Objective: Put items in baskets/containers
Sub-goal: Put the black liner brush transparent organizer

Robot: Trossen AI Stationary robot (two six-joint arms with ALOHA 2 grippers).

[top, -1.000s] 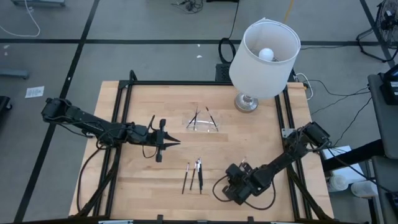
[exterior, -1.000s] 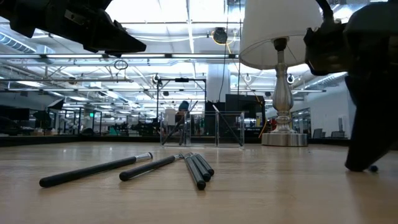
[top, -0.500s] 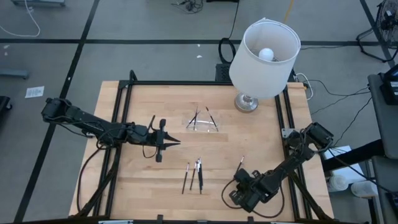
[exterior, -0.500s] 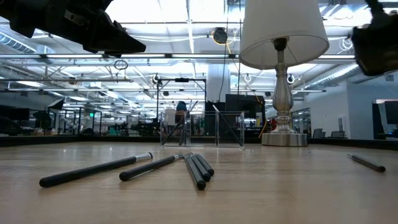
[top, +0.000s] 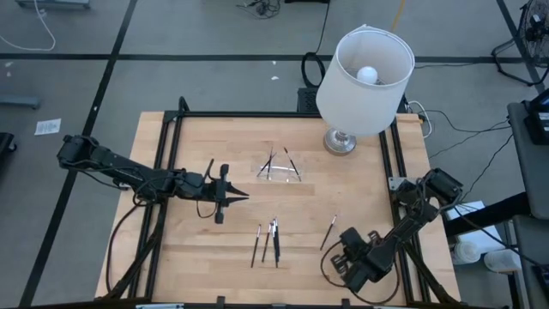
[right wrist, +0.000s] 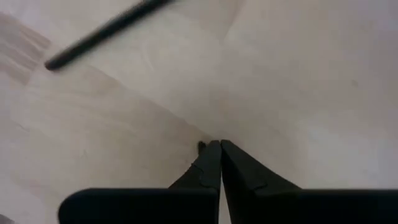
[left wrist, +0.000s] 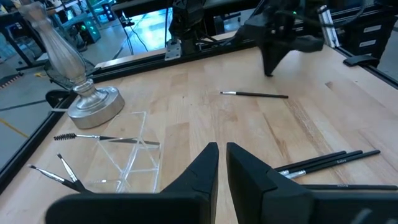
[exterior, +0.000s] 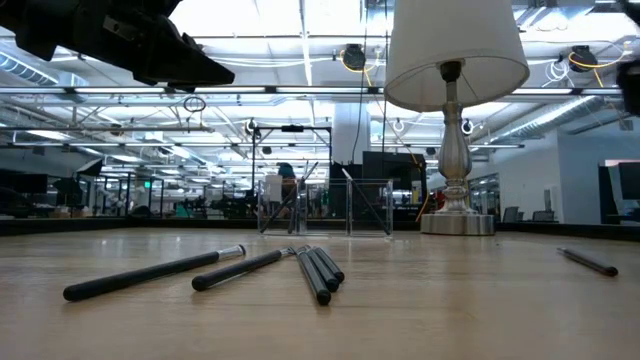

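At the near right part of the tabletop (top: 197,249), my right jaws (top: 343,257) are pressed together and hold nothing; they point down just beside one thin dark stick (top: 328,232), not touching it. My left jaws (top: 243,195) hang over the middle left of the tabletop, almost closed with a narrow gap, and empty. The clear tray (top: 281,172) stands in the far middle, near the lamp (top: 364,81), with a few sticks leaning in it. A group of sticks (top: 268,241) lies near the front edge, between both arms.
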